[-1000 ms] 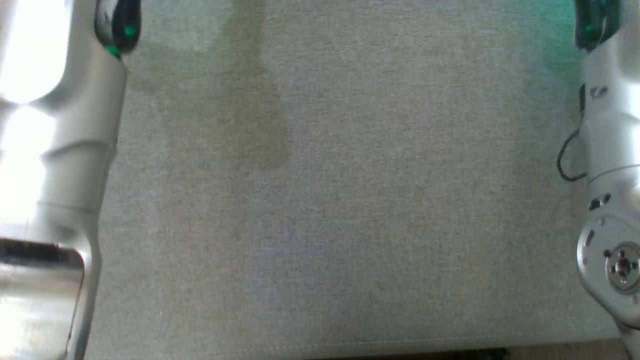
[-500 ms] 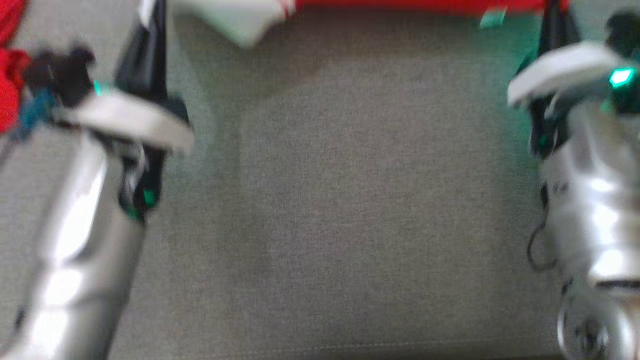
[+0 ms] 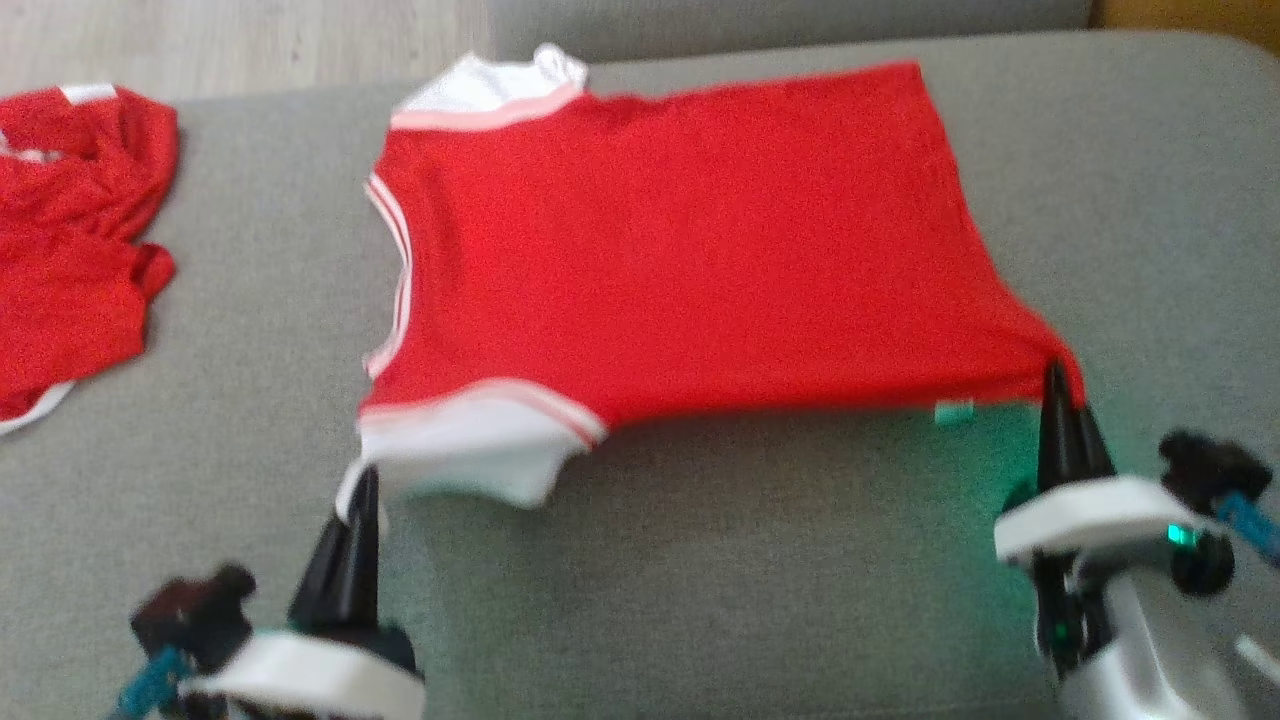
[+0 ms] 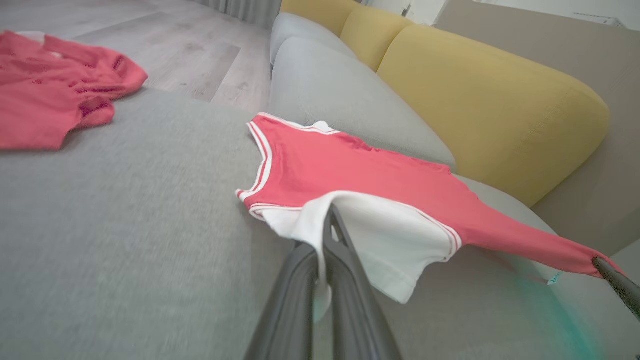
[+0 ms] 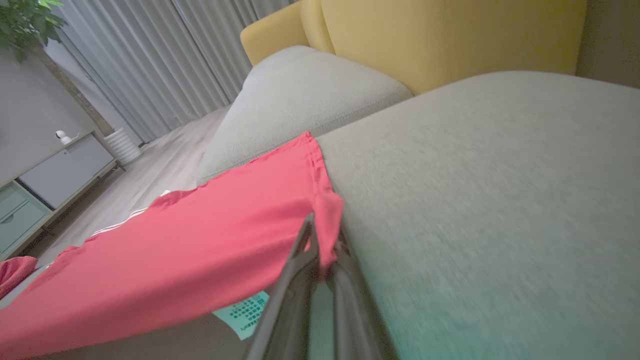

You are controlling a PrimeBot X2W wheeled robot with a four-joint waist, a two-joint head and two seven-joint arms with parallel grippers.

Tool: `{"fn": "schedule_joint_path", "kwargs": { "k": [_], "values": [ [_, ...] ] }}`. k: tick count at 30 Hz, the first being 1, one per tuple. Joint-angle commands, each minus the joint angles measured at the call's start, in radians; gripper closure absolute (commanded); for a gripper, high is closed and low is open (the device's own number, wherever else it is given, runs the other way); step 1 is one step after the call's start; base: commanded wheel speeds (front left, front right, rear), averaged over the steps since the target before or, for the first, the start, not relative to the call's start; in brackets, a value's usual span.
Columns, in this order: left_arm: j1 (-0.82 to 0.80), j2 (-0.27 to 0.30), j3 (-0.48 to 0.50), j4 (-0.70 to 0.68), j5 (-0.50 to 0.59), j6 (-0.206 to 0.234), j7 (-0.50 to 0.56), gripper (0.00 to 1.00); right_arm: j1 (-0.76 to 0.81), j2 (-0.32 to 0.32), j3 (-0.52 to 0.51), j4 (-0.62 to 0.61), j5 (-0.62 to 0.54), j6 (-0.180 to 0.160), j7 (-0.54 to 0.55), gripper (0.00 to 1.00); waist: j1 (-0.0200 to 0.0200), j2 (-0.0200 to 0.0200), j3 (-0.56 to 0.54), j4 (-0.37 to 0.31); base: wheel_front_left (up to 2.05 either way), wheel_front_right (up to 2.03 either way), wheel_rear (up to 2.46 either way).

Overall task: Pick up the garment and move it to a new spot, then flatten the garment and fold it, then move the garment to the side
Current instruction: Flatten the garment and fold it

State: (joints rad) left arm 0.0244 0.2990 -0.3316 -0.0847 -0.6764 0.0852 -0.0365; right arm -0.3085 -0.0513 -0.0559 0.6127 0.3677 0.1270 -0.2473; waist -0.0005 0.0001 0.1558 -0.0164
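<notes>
1. The red T-shirt (image 3: 680,240) lies spread on the grey sofa seat (image 3: 760,580). Its neckline is toward the robot's left and its hem toward the right, so its long axis runs side to side in the head view.
2. Its near edge is lifted and drawn taut between the two grippers, while the far edge appears to rest on the seat.
3. The left gripper (image 3: 360,490) has its fingers closed together on the white sleeve (image 3: 470,455). In the left wrist view the white cloth is folded over its fingertips.
4. The right gripper (image 3: 1058,385) is likewise pinched closed, on the red hem corner, just beside the teal care label (image 3: 953,411).
5. The whole shirt lies ahead of both grippers, away from the robot. Each arm holds one end, with the left gripper sitting nearer the robot.
6. Judged from this, flattening depends on pulling evenly along that side-to-side axis. An uneven pull would skew the cloth.
7. A second red garment (image 3: 70,240) lies crumpled well apart at the far left of the seat.
8. Yellow back cushions (image 4: 480,90) rise beyond the seat.
</notes>
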Motion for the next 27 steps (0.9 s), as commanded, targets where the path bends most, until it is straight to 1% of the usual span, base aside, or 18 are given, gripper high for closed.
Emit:
{"fn": "schedule_joint_path", "kwargs": {
  "k": [1, 5, 6, 10, 14, 20, 27],
  "values": [
    [0.029, 0.022, 0.033, -0.058, -0.003, 0.02, -0.001, 1.0, 0.048, 0.001, 0.027, -0.083, 0.02, 0.004, 0.015, 1.0, 0.0005, -0.0001, -0.051, -0.004, 0.0, 0.0, 0.0],
    [0.114, 0.023, 0.007, -0.093, -0.006, 0.039, 0.02, 1.0, 0.162, 0.001, 0.022, -0.176, 0.027, 0.004, 0.075, 1.0, 0.0005, -0.0001, -0.073, 0.0, 0.0, 0.0, 0.0],
    [0.114, 0.023, 0.007, -0.093, -0.006, 0.039, 0.02, 1.0, 0.162, 0.001, 0.022, -0.176, 0.027, 0.004, 0.075, 1.0, 0.0005, -0.0001, -0.073, 0.0, 0.0, 0.0, 0.0],
    [0.143, 0.022, -0.012, -0.096, -0.012, 0.042, 0.038, 1.0, 0.232, 0.001, 0.003, -0.242, 0.02, 0.004, 0.134, 1.0, 0.0005, -0.0001, -0.08, 0.003, 0.0, 0.0, 0.0],
    [0.134, 0.018, -0.02, -0.075, -0.02, 0.037, 0.047, 1.0, 0.257, 0.001, 0.004, -0.282, 0.021, 0.004, 0.193, 1.0, 0.0005, -0.0001, -0.074, 0.006, 0.0, 0.0, 0.0],
    [0.059, -0.006, -0.034, -0.022, -0.042, 0.013, 0.066, 1.0, 0.235, 0.001, 0.008, -0.291, 0.028, 0.004, 0.268, 1.0, 0.0005, -0.0001, -0.045, 0.011, 0.0, 0.0, 0.0],
    [-0.107, -0.069, -0.008, 0.073, -0.092, -0.007, 0.063, 1.0, 0.122, 0.001, 0.001, -0.232, 0.068, 0.004, 0.296, 1.0, 0.0005, -0.0001, -0.001, 0.008, 0.0, 0.0, 0.0]
  ]
}}
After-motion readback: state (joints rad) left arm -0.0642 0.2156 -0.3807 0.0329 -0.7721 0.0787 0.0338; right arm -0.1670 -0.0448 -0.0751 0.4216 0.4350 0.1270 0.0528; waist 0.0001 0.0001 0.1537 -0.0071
